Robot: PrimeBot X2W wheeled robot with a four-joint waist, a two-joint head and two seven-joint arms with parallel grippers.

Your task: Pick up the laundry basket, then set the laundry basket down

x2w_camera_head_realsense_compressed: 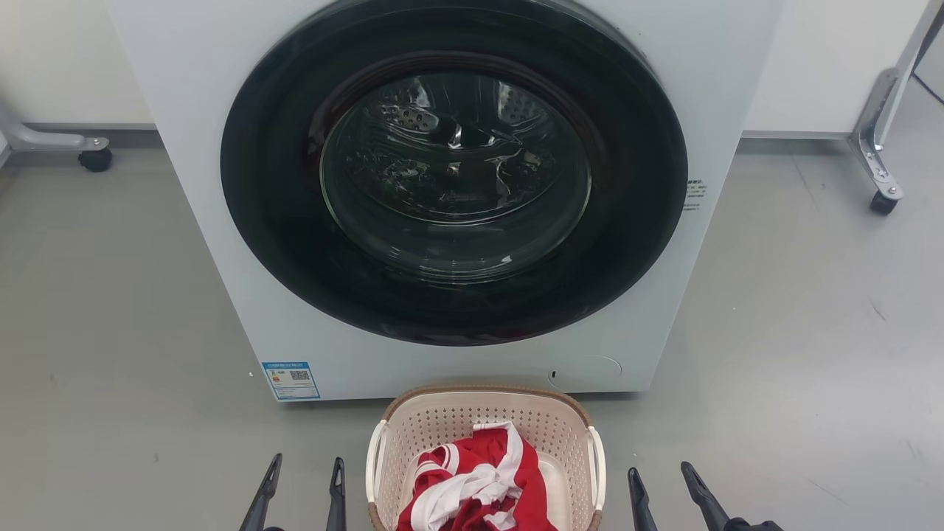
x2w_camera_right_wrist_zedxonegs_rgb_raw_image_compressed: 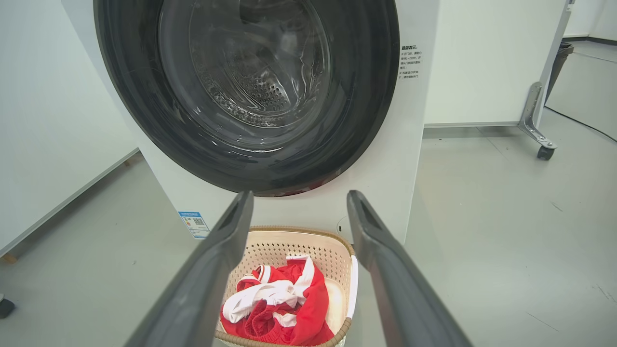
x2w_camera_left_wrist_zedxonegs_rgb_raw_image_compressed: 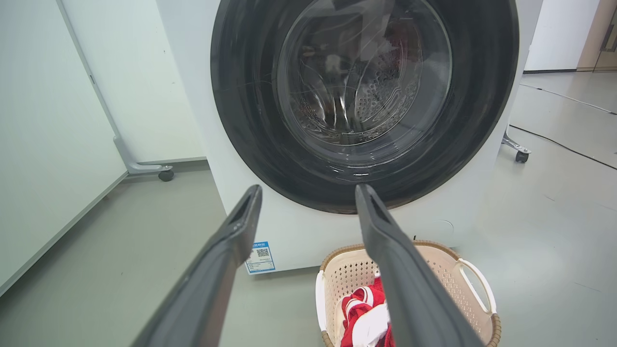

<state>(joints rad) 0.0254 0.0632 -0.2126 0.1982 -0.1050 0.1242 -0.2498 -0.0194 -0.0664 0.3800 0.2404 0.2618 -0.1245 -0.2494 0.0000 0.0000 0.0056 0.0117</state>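
The laundry basket (x2w_camera_head_realsense_compressed: pixel 483 424), cream with perforated walls, a brown woven-look rim and white side handles, stands on the grey floor just before the washing machine. Red and white clothing (x2w_camera_head_realsense_compressed: pixel 476 483) lies in it. My left gripper (x2w_camera_head_realsense_compressed: pixel 306 472) is open, left of the basket and apart from its left handle. My right gripper (x2w_camera_head_realsense_compressed: pixel 660 476) is open too, right of the basket and clear of its right handle. The left wrist view shows the basket (x2w_camera_left_wrist_zedxonegs_rgb_raw_image_compressed: pixel 458 270) low and to the right behind my left gripper (x2w_camera_left_wrist_zedxonegs_rgb_raw_image_compressed: pixel 308 193). In the right wrist view the basket (x2w_camera_right_wrist_zedxonegs_rgb_raw_image_compressed: pixel 289 246) sits below my right gripper (x2w_camera_right_wrist_zedxonegs_rgb_raw_image_compressed: pixel 299 197).
The white washing machine (x2w_camera_head_realsense_compressed: pixel 221 110) with its dark round door (x2w_camera_head_realsense_compressed: pixel 453 177) shut rises right behind the basket. Wheeled frame legs stand at the back left (x2w_camera_head_realsense_compressed: pixel 94 156) and back right (x2w_camera_head_realsense_compressed: pixel 881 192). Cables (x2w_camera_left_wrist_zedxonegs_rgb_raw_image_compressed: pixel 564 144) run over the floor to the right.
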